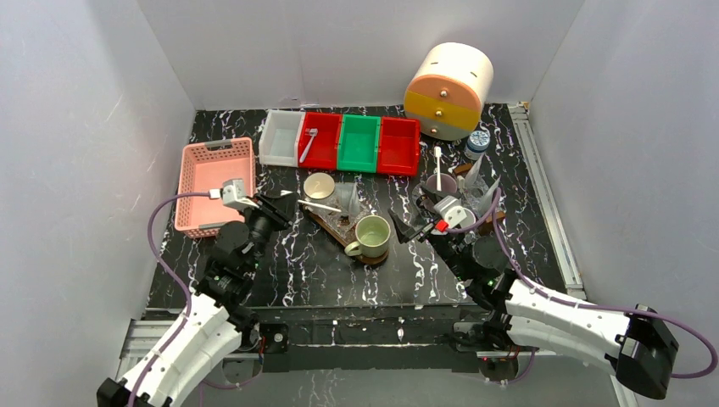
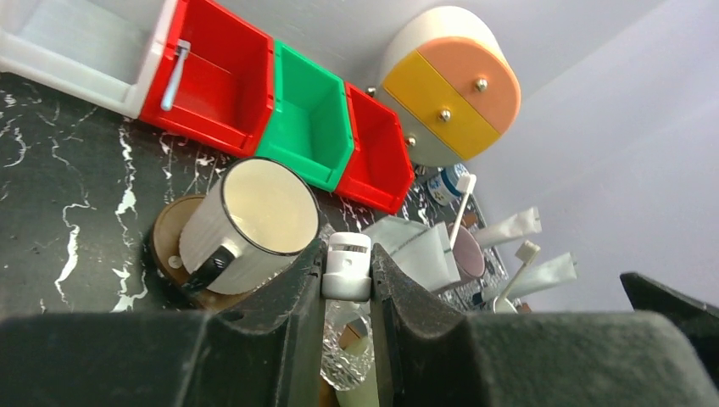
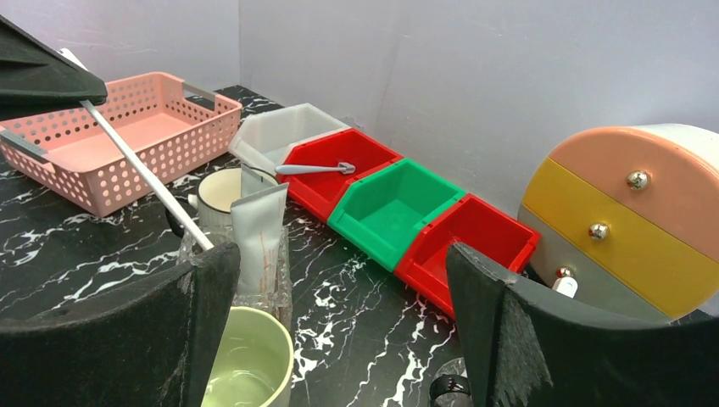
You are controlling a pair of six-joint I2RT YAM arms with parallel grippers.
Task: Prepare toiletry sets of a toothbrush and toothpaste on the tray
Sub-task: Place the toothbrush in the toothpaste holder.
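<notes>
Left claw (image 1: 284,202) is clamped on a white toothbrush (image 1: 320,206), whose tip is over the wooden tray (image 1: 325,225) mid-counter (image 1: 322,280). Black marble-look top, plain white walls (image 1: 339,51) around. Right claw (image 1: 413,219) sits beside the tray.
Left wrist: toothbrush end pinched between both fingers (image 2: 297,322), white mug (image 2: 254,216) just beyond.
Right wrist: jaws spread wide, nothing held. Toothbrush slants down toward the clear glass (image 3: 275,284) holding a tube (image 3: 259,229).

left arm (image 1: 208,309): stretched forward
left gripper (image 2: 346,284): jaws pinched on toothbrush (image 2: 348,261)
right arm (image 1: 551,307): stretched forward
right gripper (image 3: 343,270): jaws wide apart
</notes>
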